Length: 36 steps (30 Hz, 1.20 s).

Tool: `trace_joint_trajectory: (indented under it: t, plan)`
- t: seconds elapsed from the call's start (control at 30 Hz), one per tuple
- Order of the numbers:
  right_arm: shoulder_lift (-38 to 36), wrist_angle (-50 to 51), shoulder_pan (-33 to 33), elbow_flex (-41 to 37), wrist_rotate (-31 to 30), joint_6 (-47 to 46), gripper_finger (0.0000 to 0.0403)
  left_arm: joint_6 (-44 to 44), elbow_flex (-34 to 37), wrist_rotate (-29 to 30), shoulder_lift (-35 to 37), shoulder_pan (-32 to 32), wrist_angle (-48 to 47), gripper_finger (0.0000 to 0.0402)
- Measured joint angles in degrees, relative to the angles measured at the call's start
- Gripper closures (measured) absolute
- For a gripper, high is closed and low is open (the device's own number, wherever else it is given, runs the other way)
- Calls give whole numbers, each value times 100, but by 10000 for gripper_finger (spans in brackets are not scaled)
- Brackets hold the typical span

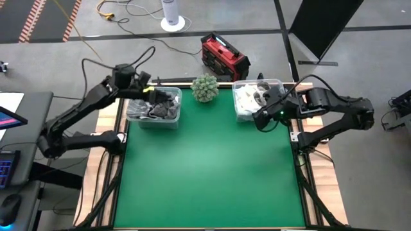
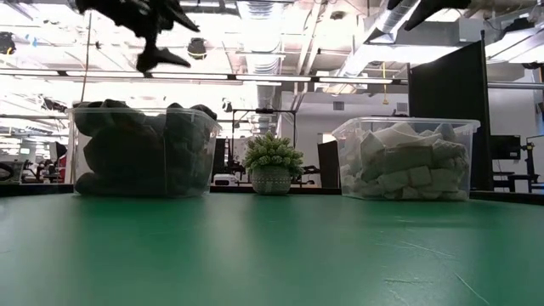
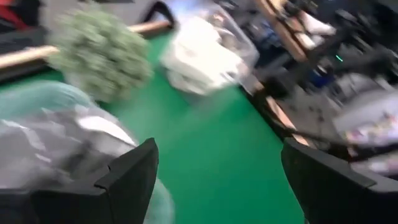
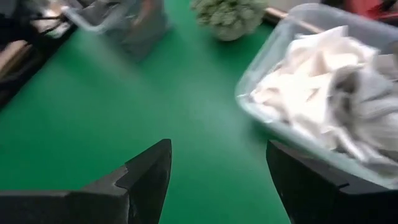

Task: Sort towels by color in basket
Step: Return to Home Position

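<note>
While dark towels (image 2: 140, 149) fill left bin (image 1: 154, 124) and white towels (image 4: 311, 81) right bin (image 1: 239, 117), left gripper (image 3: 216, 171) hovers above its bin, open, empty. Right gripper (image 4: 217, 168) over right bin's edge, also open.

Around your table you have a grey floor (image 1: 359, 192). A red and black case (image 1: 225, 56) sits just behind the far edge, with a white cylinder on a round base (image 1: 172, 16) and a yellow cable (image 1: 106, 9) farther back. A black partition (image 2: 446, 98) stands to the right and a grey desk (image 1: 29, 106) to the left. Overhead, long strip lights (image 2: 272, 78) and ducts (image 2: 259, 17) cross the ceiling.
</note>
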<state>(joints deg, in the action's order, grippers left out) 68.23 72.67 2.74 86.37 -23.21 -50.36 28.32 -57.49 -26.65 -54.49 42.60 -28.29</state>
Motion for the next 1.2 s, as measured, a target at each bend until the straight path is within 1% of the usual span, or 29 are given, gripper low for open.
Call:
trace_joint_trajectory:
  t: [0.07,0.13,0.2,0.3,0.33,0.47,0.57,0.63,0.73,0.83,0.93,1.03,1.2]
  plan:
    - [-6,-216,128,-67,62,-100,113,1,118,-9,305,-325,-85,78]
    - [-96,-452,243,-286,65,-224,113,21,275,102,628,-747,-92,78]
    - [-300,-681,296,-660,84,-354,113,124,390,375,935,-1219,-85,78]
    - [-862,-1309,317,-1432,74,-634,113,287,567,893,1376,-1992,-66,78]
    - [-1058,-1599,342,-1709,63,-692,113,291,635,1083,1508,-2276,-63,78]
    - [-1873,-3355,466,-3032,-70,-616,113,259,1052,2017,1958,-3378,137,86]
    - [-2391,-4513,486,-4000,-99,-572,113,385,1675,2539,2337,-4036,896,99]
    - [-2670,-5140,447,-4561,-112,-614,113,438,2158,2827,2606,-4337,1480,110]
    - [-3070,-5736,388,-5211,-237,-818,113,534,2813,3172,2926,-4564,2094,127]
    - [-3472,-6221,385,-5592,-443,-851,113,642,3303,3297,3130,-4596,2561,145]
    - [-3900,-6264,385,-5789,-757,-814,113,679,3670,3337,3269,-4596,3016,163]
    - [-4478,-6275,385,-6022,-1069,-700,113,678,3944,3489,3376,-4596,3294,182]
    - [-5651,-6382,385,-6433,-1279,-481,113,686,4434,3650,3580,-4587,3572,210]
